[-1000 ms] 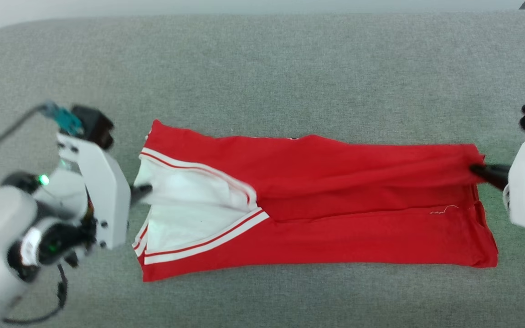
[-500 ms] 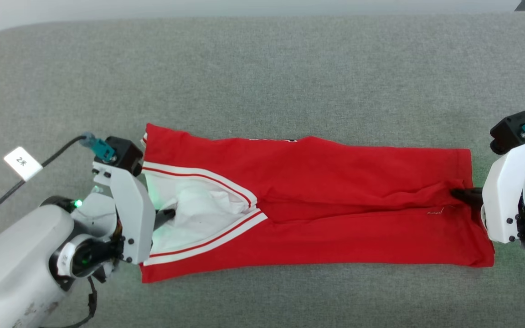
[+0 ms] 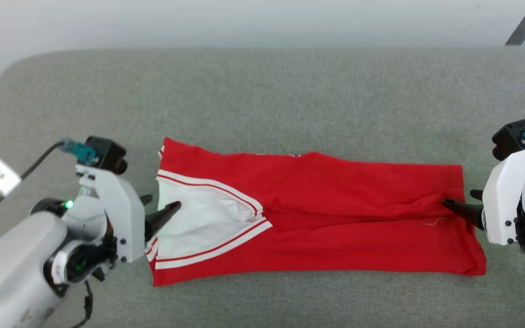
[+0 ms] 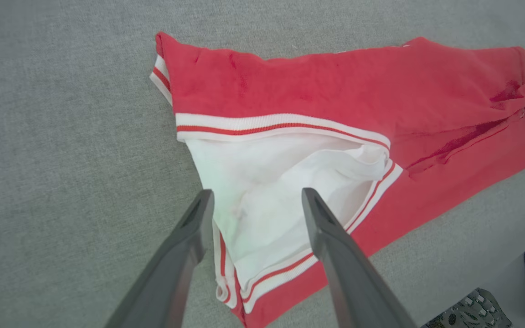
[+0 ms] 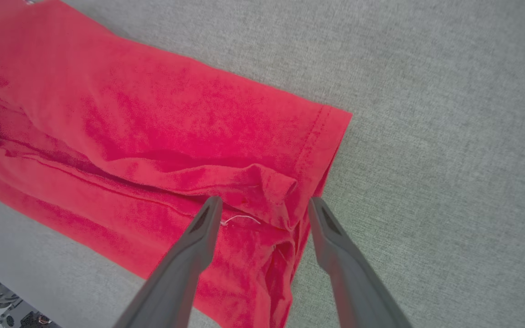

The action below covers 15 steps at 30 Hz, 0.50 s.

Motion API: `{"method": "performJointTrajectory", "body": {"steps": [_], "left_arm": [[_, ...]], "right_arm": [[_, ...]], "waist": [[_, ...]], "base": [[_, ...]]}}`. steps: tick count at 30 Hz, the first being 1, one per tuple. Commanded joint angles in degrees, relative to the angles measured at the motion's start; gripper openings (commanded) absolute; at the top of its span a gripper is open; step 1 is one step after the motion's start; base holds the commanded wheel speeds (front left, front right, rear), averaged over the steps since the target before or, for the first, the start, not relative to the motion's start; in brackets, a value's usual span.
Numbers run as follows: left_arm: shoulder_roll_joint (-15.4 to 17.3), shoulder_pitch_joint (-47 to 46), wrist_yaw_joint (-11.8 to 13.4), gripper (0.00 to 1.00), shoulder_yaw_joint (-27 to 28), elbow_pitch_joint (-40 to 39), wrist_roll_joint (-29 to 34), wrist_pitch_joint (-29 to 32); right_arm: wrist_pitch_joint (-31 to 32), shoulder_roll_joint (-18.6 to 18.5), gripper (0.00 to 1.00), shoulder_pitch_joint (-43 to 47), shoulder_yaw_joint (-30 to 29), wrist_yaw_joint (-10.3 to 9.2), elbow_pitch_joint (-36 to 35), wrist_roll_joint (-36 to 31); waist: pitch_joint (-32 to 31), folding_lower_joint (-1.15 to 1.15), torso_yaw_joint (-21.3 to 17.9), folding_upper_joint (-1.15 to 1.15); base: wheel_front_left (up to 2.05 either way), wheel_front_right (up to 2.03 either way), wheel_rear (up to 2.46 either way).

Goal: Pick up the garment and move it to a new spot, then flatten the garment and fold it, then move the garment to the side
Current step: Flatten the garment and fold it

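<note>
Red garment (image 3: pixel 335 214) is laid flat on a grey fabric surface (image 3: pixel 262 91), with both claws spread and empty.

In the head view, the garment is seen stretched sideways across the middle of the surface, folded lengthwise, with its white sleeve (image 3: pixel 198 223) and striped trim at the robot's left end. The left gripper (image 3: pixel 162 202) is placed at that sleeve's edge and the right gripper (image 3: pixel 458 199) at the hem end. In the left wrist view, the two dark fingers (image 4: pixel 185 255) are seen wide apart above the white sleeve, and nothing is gripped. In the right wrist view, the fingers (image 5: pixel 185 264) are spread to either side of a small raised fold at the hem, and no cloth is pinched.
</note>
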Motion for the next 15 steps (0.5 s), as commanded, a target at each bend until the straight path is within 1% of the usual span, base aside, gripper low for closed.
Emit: {"method": "performJointTrajectory", "body": {"steps": [1,2,4,8,9,10,15], "left_arm": [[0.5,2.02,0.13,1.0,0.48,-0.22,0.98,-2.57],[0.69,2.55,-0.12,1.0,0.65,-0.52,1.74,-4.25],[1.33,3.84,0.38,1.0,0.93,-0.66,3.55,-7.96],[1.46,7.39,0.73,1.0,2.13,-1.25,5.81,-16.73],[1.46,7.39,0.73,1.0,2.13,-1.25,5.81,-16.73],[1.66,8.15,0.7,1.0,2.4,-1.54,6.69,-19.0],[2.01,13.29,2.02,1.0,4.12,-2.59,9.17,-30.05]], "right_arm": [[-0.82,0.42,1.0,1.13,-0.89,-0.04,0.22,0.49],[-1.15,0.49,1.0,1.68,-1.14,-0.04,0.19,0.55],[-2.03,0.8,1.0,2.7,-1.8,-0.04,-0.13,1.03],[-5.89,1.32,1.0,5.57,-4.03,-0.04,-1.44,1.1],[-5.89,1.32,1.0,5.57,-4.03,-0.04,-1.44,1.1],[-7.01,1.39,1.0,6.5,-4.68,-0.04,-1.66,0.91],[-12.02,1.84,1.0,11.69,-8.34,-0.04,-2.62,0.97]], "waist": [[-3.01,0.0,0.14,0.0],[-3.73,0.0,0.1,0.0],[-5.25,0.0,0.06,0.0],[-8.12,0.0,-0.08,0.0],[-8.12,0.0,-0.08,0.0],[-8.79,0.0,-0.09,0.0],[-11.53,0.0,-0.03,0.0]], "base": [[0.0,0.0,0.0],[0.0,0.0,0.0],[0.0,0.0,0.0],[0.0,0.0,0.0],[0.0,0.0,0.0],[0.0,0.0,0.0],[0.0,0.0,0.0]]}}
